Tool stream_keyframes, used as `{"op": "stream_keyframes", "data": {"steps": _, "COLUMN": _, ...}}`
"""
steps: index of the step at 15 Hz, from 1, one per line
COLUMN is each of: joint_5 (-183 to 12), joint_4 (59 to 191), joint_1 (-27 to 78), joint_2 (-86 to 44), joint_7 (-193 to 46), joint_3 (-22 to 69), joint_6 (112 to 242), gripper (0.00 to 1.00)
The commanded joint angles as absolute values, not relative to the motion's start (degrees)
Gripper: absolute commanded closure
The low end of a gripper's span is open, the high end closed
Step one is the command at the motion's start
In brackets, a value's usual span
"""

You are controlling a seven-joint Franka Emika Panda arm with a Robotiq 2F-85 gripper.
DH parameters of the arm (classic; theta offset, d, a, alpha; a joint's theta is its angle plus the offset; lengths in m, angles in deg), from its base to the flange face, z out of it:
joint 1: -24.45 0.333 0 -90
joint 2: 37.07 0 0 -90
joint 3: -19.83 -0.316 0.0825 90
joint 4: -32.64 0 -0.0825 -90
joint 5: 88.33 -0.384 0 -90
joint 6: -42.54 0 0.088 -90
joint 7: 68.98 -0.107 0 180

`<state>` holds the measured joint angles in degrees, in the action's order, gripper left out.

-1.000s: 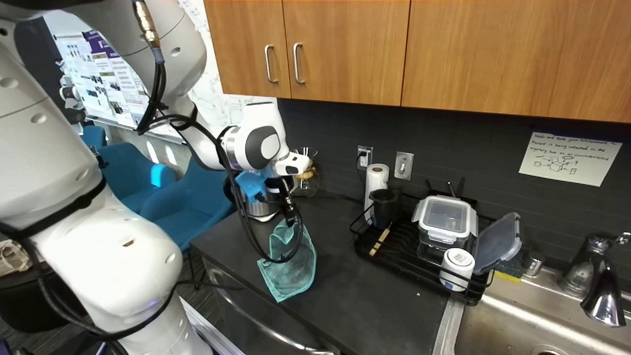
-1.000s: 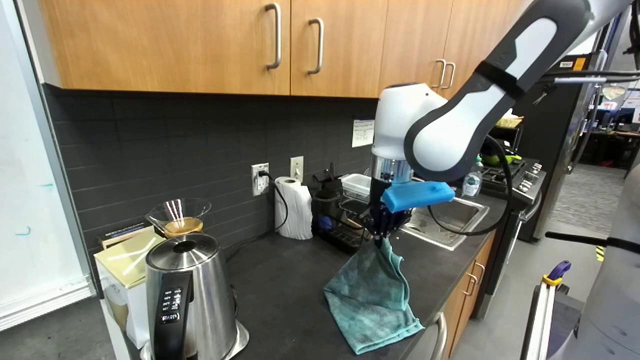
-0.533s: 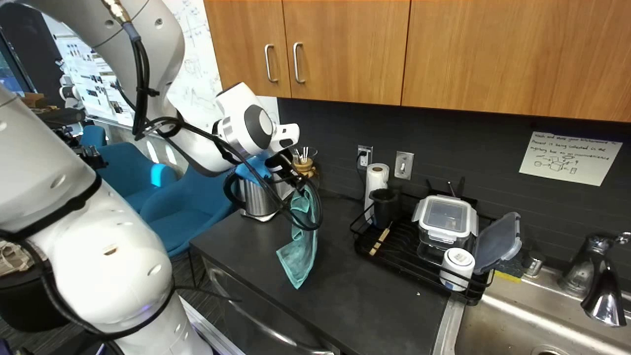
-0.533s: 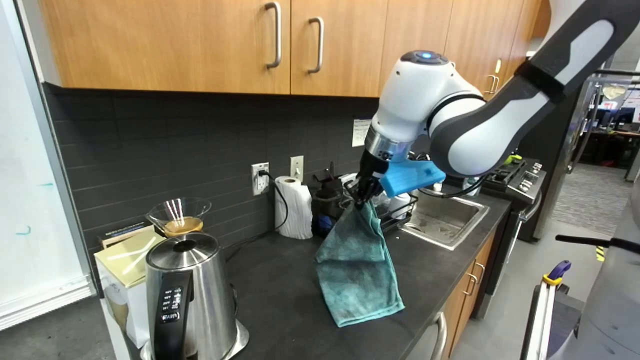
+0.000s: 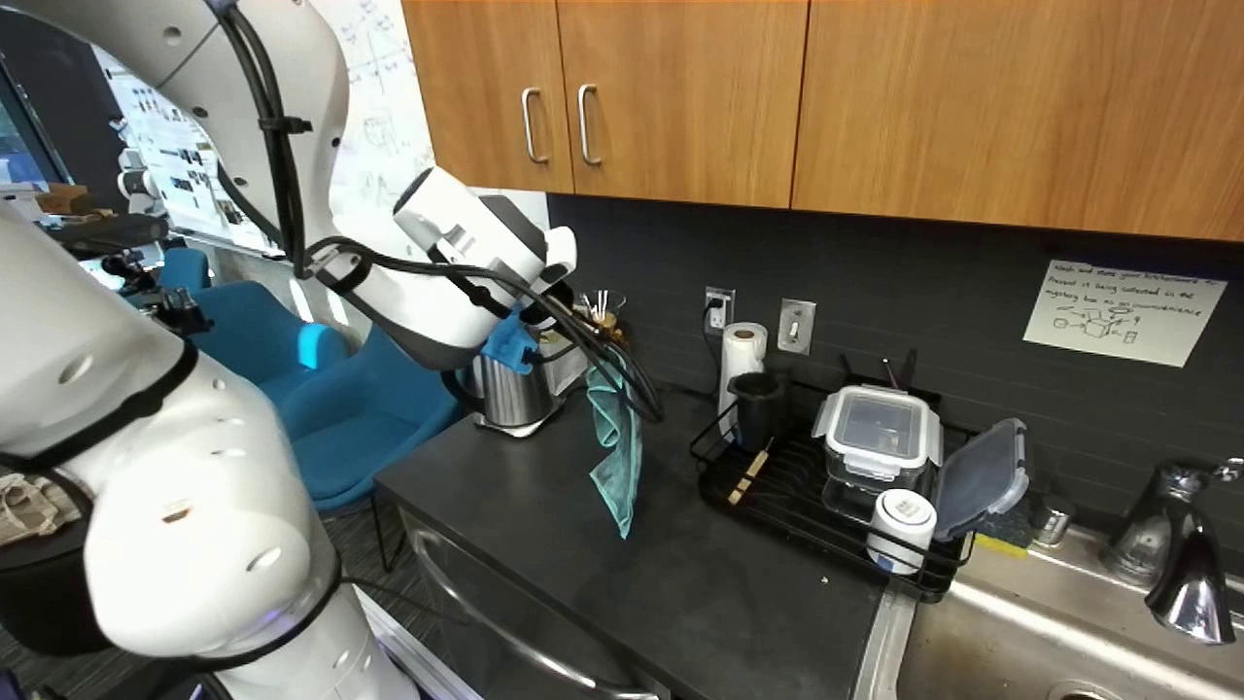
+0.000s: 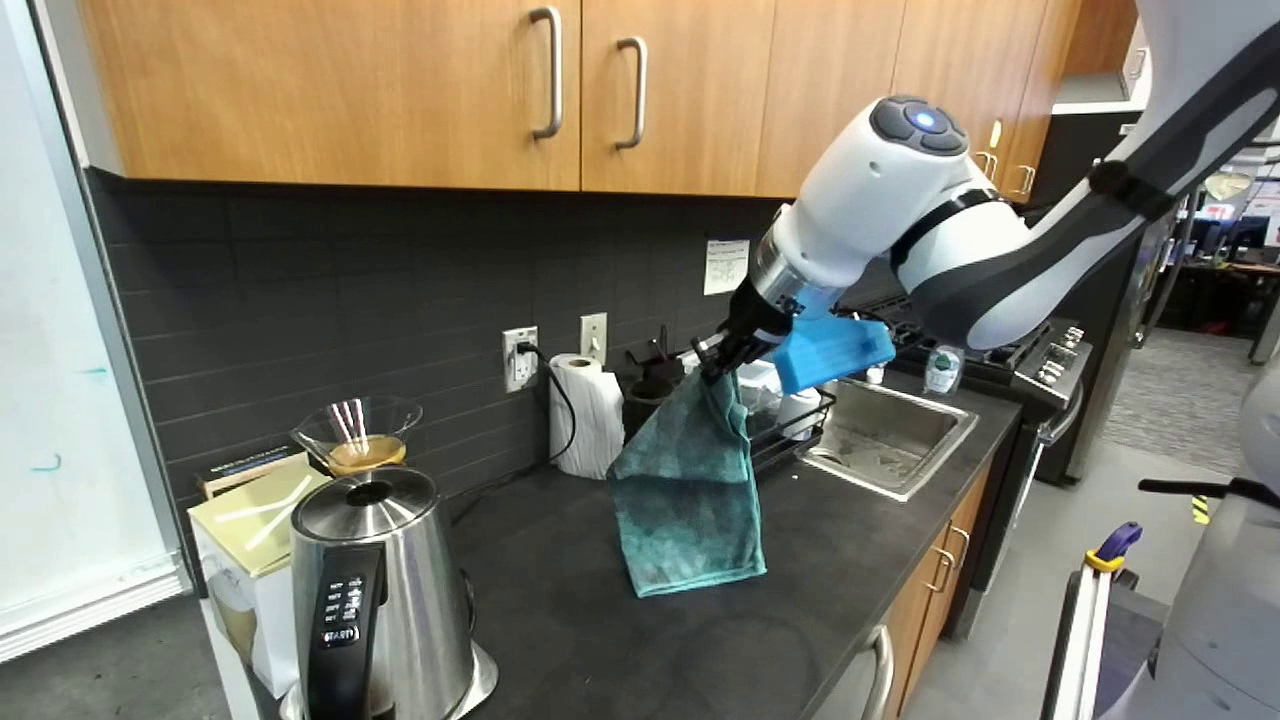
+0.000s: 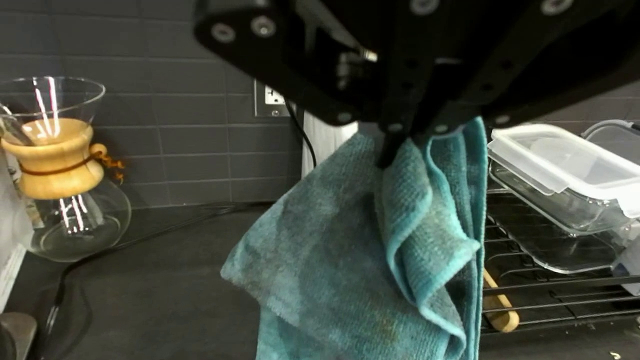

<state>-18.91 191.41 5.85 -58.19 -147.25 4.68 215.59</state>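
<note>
Wrist view, close in: the black metal gripper [image 7: 402, 142] is clenched on one end of a teal microfibre cloth [image 7: 325, 240], so the rest drapes in folds. From where I stand, the cloth hangs beside the black wire dish rack [image 5: 807, 527], where a clear rectangular container with a white-rimmed lid [image 5: 880, 433] sits, presumably to drain. Black cables [image 5: 569, 321] cross the grip in an exterior view, folds bury the pinch, and I can't tell whether the lower end clears the dark countertop [image 5: 680, 574].
</note>
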Motion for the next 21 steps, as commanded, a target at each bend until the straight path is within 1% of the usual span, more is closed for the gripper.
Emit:
{"op": "stream_keyframes", "data": {"steps": 1, "joint_5": -10.62, "joint_4": 192.03, "joint_1": 3.70, "joint_2": -61.83, "joint_7": -156.97, "joint_3": 3.12, "joint_6": 217.06, "gripper": 0.99}}
{"op": "stream_keyframes", "data": {"steps": 3, "joint_5": -7.15, "joint_4": 191.95, "joint_1": 3.69, "joint_2": -63.14, "joint_7": -161.46, "joint_3": 1.71, "joint_6": 215.03, "gripper": 0.99}}
{"op": "stream_keyframes", "data": {"steps": 6, "joint_5": -3.34, "joint_4": 190.63, "joint_1": 3.80, "joint_2": -61.21, "joint_7": -166.97, "joint_3": -1.66, "joint_6": 210.01, "gripper": 0.99}}
{"op": "stream_keyframes", "data": {"steps": 11, "joint_5": 8.47, "joint_4": 188.06, "joint_1": 5.02, "joint_2": -58.34, "joint_7": -188.27, "joint_3": -10.56, "joint_6": 196.18, "gripper": 0.99}}
{"op": "stream_keyframes", "data": {"steps": 16, "joint_5": 11.92, "joint_4": 188.11, "joint_1": 6.16, "joint_2": -58.81, "joint_7": -196.53, "joint_3": -15.64, "joint_6": 187.13, "gripper": 0.99}}
{"op": "stream_keyframes", "data": {"steps": 17, "joint_5": 13.09, "joint_4": 188.30, "joint_1": 17.32, "joint_2": -56.18, "joint_7": -195.95, "joint_3": -6.00, "joint_6": 181.50, "gripper": 0.99}}
{"op": "stream_keyframes", "data": {"steps": 21, "joint_5": 14.35, "joint_4": 188.43, "joint_1": 27.55, "joint_2": -55.06, "joint_7": -196.95, "joint_3": 0.61, "joint_6": 173.93, "gripper": 0.99}}
